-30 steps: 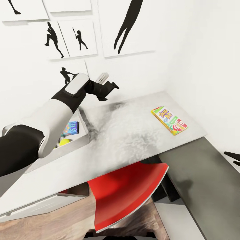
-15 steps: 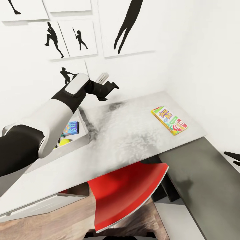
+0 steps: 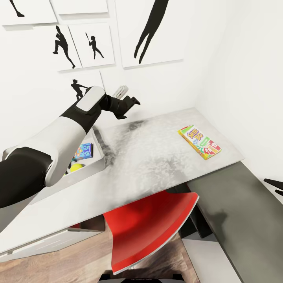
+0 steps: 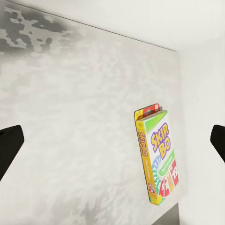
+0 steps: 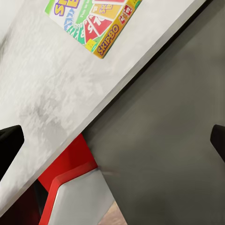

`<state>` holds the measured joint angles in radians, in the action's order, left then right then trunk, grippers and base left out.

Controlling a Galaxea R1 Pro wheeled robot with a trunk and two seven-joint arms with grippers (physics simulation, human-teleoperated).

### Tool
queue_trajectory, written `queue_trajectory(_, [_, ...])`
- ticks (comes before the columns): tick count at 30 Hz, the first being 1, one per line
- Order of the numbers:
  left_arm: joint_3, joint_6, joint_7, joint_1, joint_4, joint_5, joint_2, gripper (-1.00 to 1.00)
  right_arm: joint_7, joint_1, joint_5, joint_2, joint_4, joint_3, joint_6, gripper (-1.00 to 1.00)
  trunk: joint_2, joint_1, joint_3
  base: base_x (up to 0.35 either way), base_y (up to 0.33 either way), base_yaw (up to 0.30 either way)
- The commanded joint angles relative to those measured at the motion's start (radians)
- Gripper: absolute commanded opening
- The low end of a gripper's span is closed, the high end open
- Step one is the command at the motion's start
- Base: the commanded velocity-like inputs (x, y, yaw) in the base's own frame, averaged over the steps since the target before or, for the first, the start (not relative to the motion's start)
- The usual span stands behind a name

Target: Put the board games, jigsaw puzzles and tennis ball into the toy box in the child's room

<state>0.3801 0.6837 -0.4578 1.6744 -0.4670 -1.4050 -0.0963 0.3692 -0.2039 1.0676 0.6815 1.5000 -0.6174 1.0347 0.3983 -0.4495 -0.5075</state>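
The light grey wing of the table lies bare between the toy box at its left and the board game near its right end, a broad open stretch. The left arm reaches across above the toy box, covering much of its opening. Walls close in behind the table and on its right. A red chair stands tucked under the front edge, just left of the dark wing, whose top is bare.
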Motion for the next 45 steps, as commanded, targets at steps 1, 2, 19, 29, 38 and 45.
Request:
queue_trajectory(1, [0.005,-0.001,-0.009,0.001,-0.001,-0.011,0.001,1.0,0.01,-0.001,-0.01,0.0,0.0,-0.001,0.004,1.0,0.002,-0.001,-0.001,0.0,0.0,0.0])
queue_trajectory(2, [0.005,-0.001,-0.009,0.001,-0.001,-0.011,0.001,1.0,0.01,-0.001,-0.01,0.0,0.0,-0.001,0.004,1.0,0.002,-0.001,-0.001,0.0,0.0,0.0])
queue_trajectory(19, [0.0,0.005,0.026,-0.032,-0.001,-0.013,0.073,1.0,0.011,0.006,0.001,-0.033,-0.001,0.068,0.012,1.0,0.002,-0.001,-0.001,0.0,0.0,-0.13])
queue_trajectory(29, [-0.001,-0.018,0.062,-0.049,-0.001,-0.012,0.13,1.0,0.049,0.002,0.003,-0.046,-0.001,0.124,0.012,1.0,0.002,-0.001,-0.001,0.0,0.0,-0.265])
queue_trajectory(38, [0.001,-0.032,0.085,-0.058,-0.001,-0.011,0.169,1.0,0.091,0.0,0.001,-0.063,-0.001,0.239,0.012,1.0,0.002,-0.001,-0.001,0.0,0.0,-0.282])
queue_trajectory(45, [0.002,-0.035,0.093,-0.062,-0.001,-0.011,0.175,1.0,0.098,0.0,0.0,-0.069,-0.001,0.25,0.012,1.0,0.002,-0.001,-0.001,0.0,0.0,-0.286])
